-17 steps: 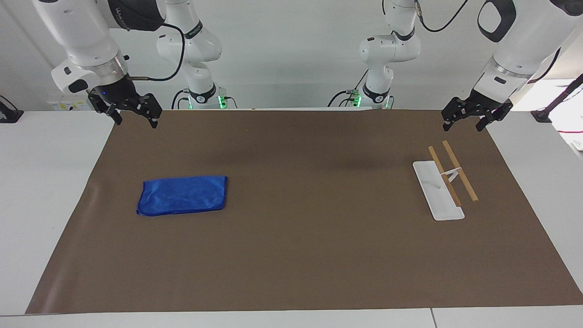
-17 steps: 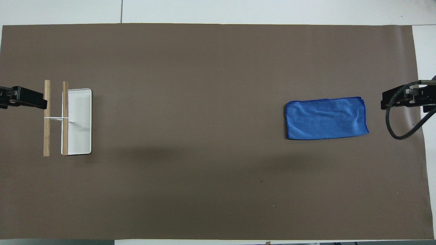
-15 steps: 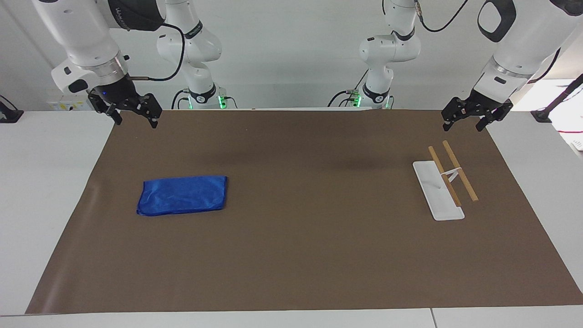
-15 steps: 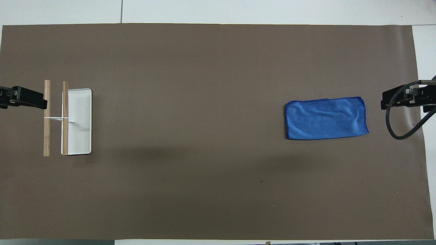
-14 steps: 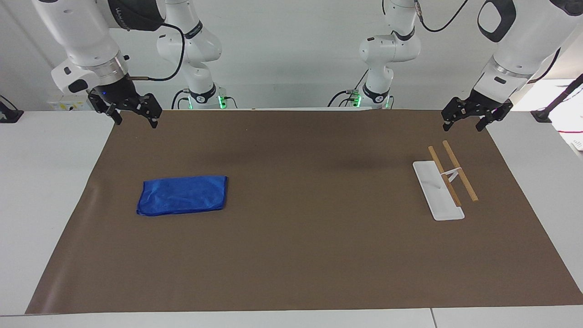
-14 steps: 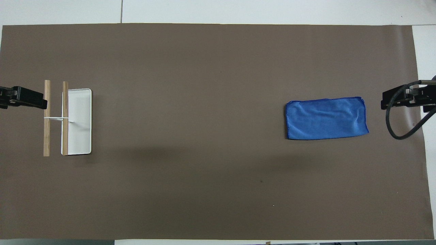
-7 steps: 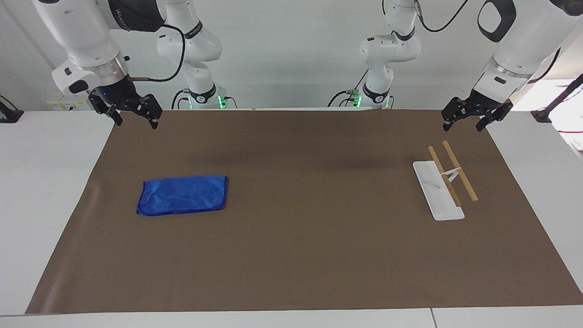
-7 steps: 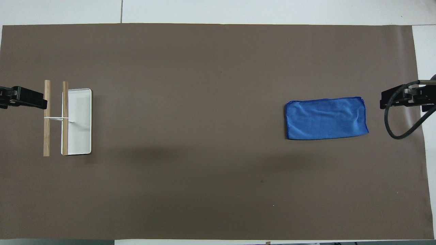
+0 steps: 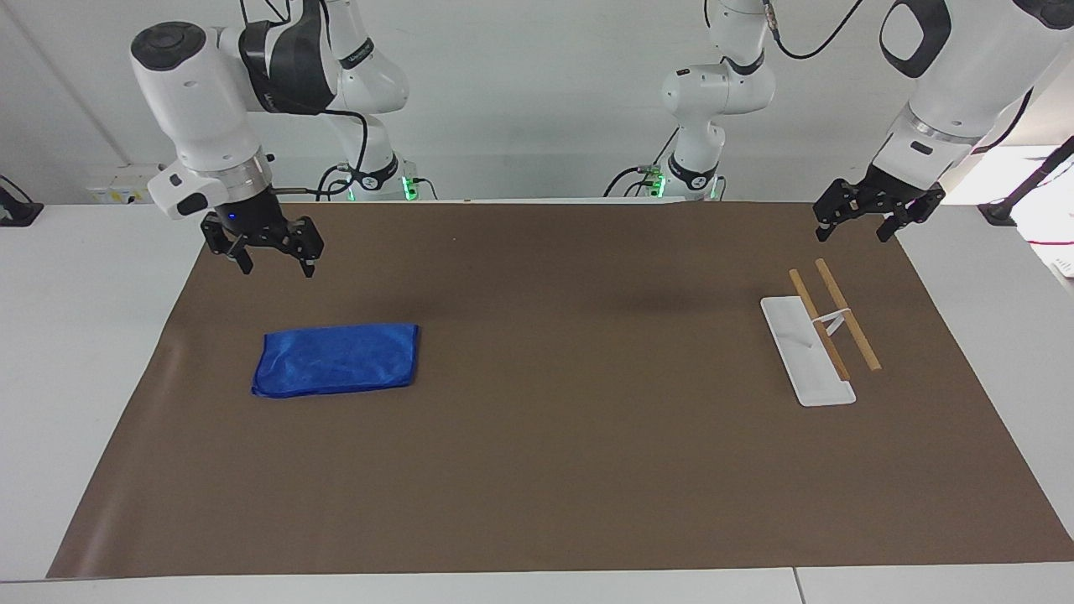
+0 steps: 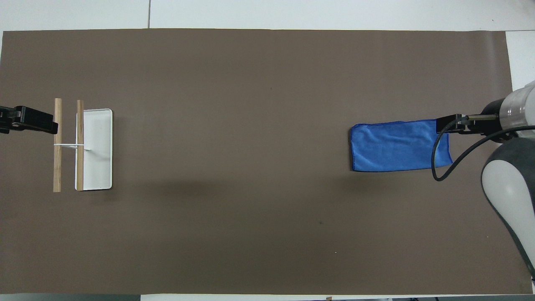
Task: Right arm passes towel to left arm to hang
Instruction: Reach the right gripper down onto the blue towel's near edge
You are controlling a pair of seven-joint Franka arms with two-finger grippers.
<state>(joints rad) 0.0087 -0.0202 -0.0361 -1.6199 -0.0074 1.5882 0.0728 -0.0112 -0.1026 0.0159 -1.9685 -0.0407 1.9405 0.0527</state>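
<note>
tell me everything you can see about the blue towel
The towel is a bright royal-blue soft cloth, rectangular, slightly shiny, with light wrinkles and a darker stitched edge. It lies flat on the brown mat toward the right arm's end of the table, its long side running along the table's length. Only the mat touches it. The right gripper hangs open in the air near its end; from overhead it overlaps one corner, but the facing view shows it clear of the cloth.

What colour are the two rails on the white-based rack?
Light wood brown; the two wooden rails show best in the overhead view, over the rack's white tray base.
</note>
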